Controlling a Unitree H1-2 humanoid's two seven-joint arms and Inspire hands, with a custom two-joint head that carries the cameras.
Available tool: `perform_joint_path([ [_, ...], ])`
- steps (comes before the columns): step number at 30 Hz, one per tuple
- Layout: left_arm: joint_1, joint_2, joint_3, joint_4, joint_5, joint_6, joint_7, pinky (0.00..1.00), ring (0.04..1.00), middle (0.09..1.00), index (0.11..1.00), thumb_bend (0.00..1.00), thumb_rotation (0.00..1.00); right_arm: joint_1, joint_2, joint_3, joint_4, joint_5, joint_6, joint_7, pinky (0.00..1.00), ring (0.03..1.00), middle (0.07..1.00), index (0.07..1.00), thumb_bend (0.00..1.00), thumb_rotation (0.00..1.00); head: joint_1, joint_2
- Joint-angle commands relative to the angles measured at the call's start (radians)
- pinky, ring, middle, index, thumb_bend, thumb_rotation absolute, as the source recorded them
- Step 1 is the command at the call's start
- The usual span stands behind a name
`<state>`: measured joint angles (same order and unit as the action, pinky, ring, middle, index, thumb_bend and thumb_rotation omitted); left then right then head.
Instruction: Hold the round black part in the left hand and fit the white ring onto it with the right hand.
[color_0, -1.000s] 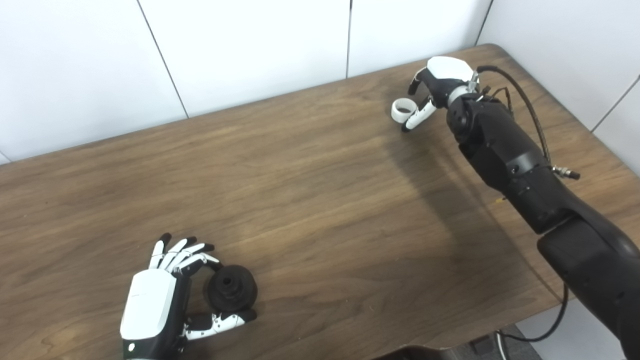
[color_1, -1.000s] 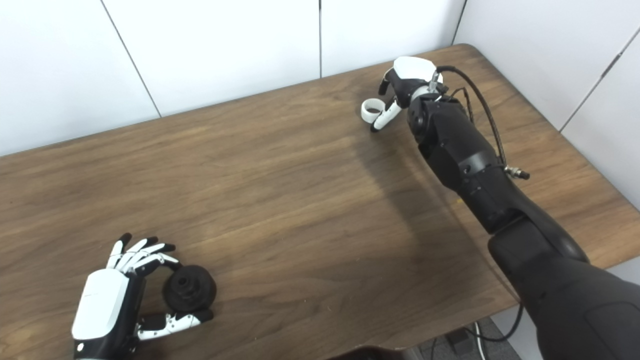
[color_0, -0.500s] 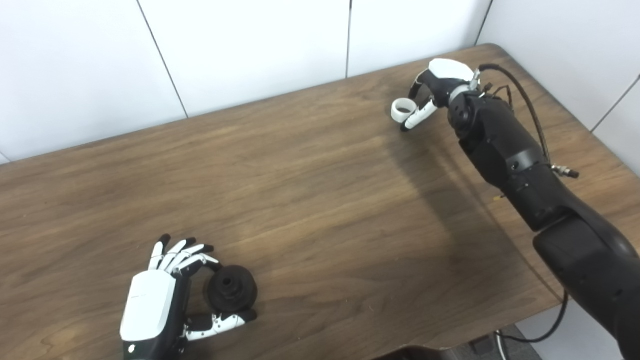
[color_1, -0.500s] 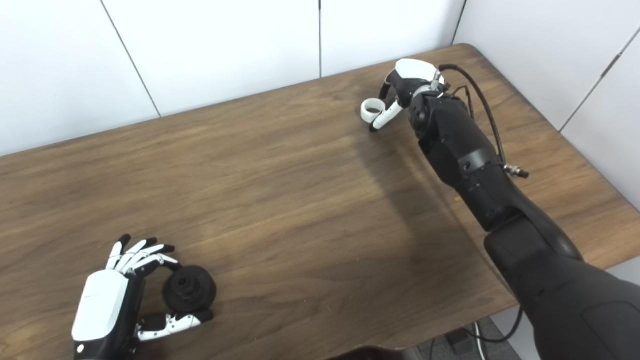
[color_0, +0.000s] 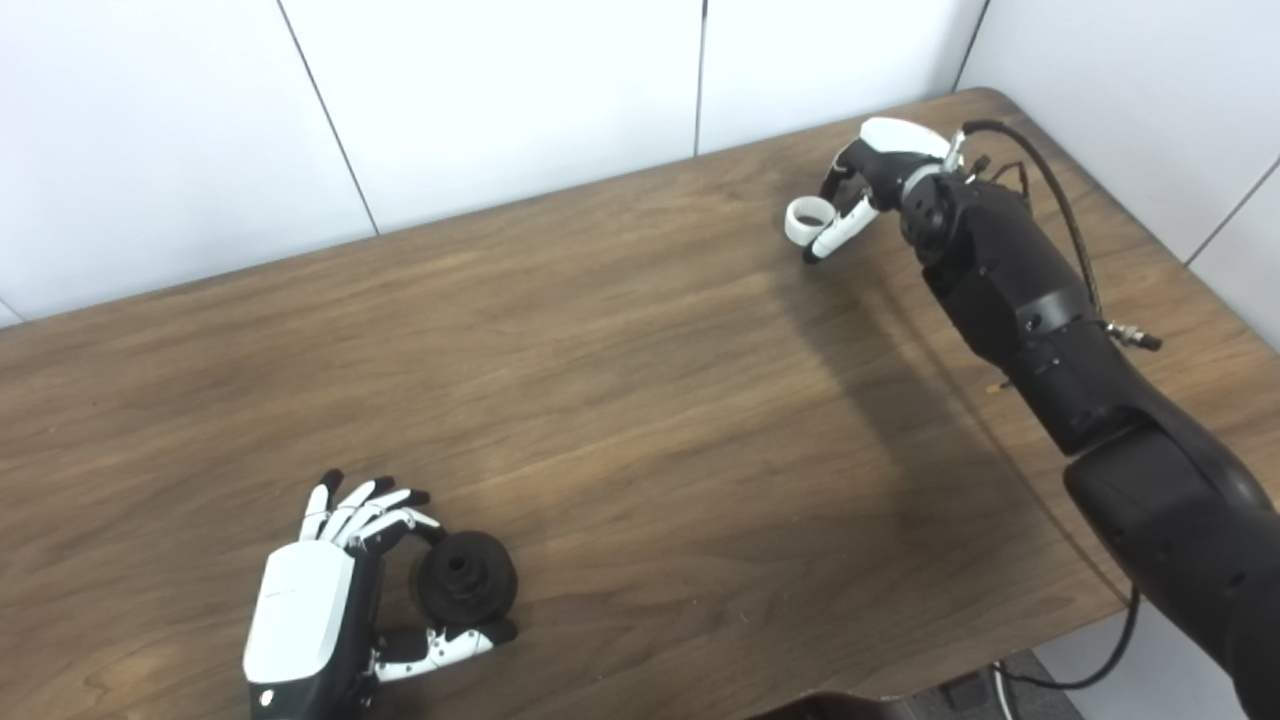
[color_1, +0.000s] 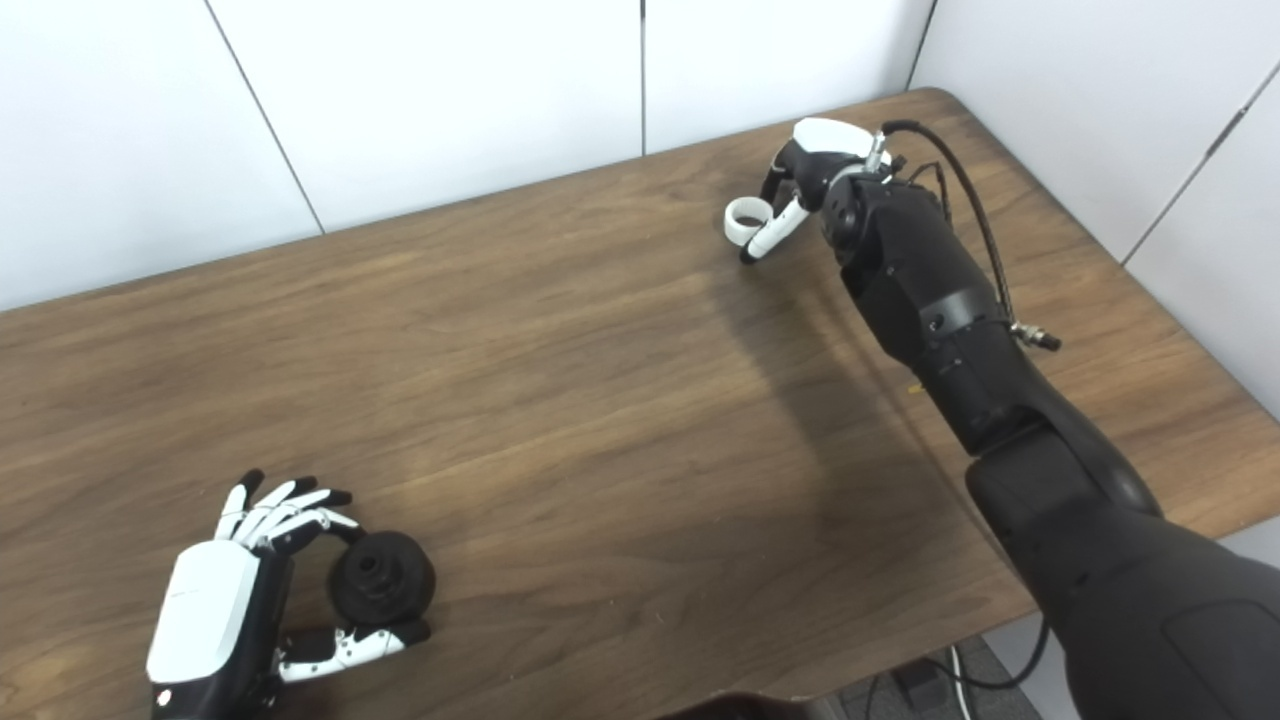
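The round black part (color_0: 466, 591) lies on the wooden table (color_0: 620, 400) near its front left edge. My left hand (color_0: 330, 610) cups it: one finger curls onto its far side, the thumb runs along its near side, and the other fingers stay stretched out. At the far right of the table, the white ring (color_0: 808, 215) sits low over the wood between the thumb and the curled fingers of my right hand (color_0: 862, 185). The thumb lies against the ring's right side. Whether the ring rests on the table is not visible.
White wall panels (color_0: 500, 100) stand behind the table and along its right side. A black cable (color_0: 1050, 200) loops over my right forearm. The table's rounded far right corner (color_0: 985, 95) is just behind the right hand. Bare wood lies between the hands.
My right hand has tipped lower over the white ring and its fingers have come down closer to it. The ring has hardly moved. My left hand and the black part are unchanged.
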<state>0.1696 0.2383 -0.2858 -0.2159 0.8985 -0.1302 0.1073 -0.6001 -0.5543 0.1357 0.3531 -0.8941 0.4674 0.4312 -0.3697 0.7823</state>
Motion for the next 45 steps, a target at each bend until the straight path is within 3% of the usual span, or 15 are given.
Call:
perform_joint_path([
  [1, 0.020, 0.001, -0.008, -0.003, 0.013, 0.004, -0.004, 1.00, 0.868, 0.763, 0.484, 0.52, 0.05, -0.063, -0.004, -0.027, -0.016, -0.033, 0.002, 0.004, 0.96, 0.922, 0.852, 0.657, 0.72, 0.30, 0.001, 0.002],
  [17, 0.025, -0.003, -0.007, -0.015, 0.015, 0.015, -0.018, 1.00, 0.870, 0.763, 0.484, 0.52, 0.05, -0.069, 0.032, -0.082, -0.032, -0.091, 0.002, 0.043, 0.93, 0.923, 0.854, 0.659, 0.73, 0.30, 0.007, 0.006],
  [45, 0.023, -0.013, -0.009, -0.017, 0.023, 0.021, -0.020, 1.00, 0.871, 0.763, 0.484, 0.52, 0.05, -0.066, 0.015, -0.051, -0.022, -0.044, 0.002, -0.002, 0.98, 0.924, 0.830, 0.628, 0.72, 0.24, 0.008, 0.009],
])
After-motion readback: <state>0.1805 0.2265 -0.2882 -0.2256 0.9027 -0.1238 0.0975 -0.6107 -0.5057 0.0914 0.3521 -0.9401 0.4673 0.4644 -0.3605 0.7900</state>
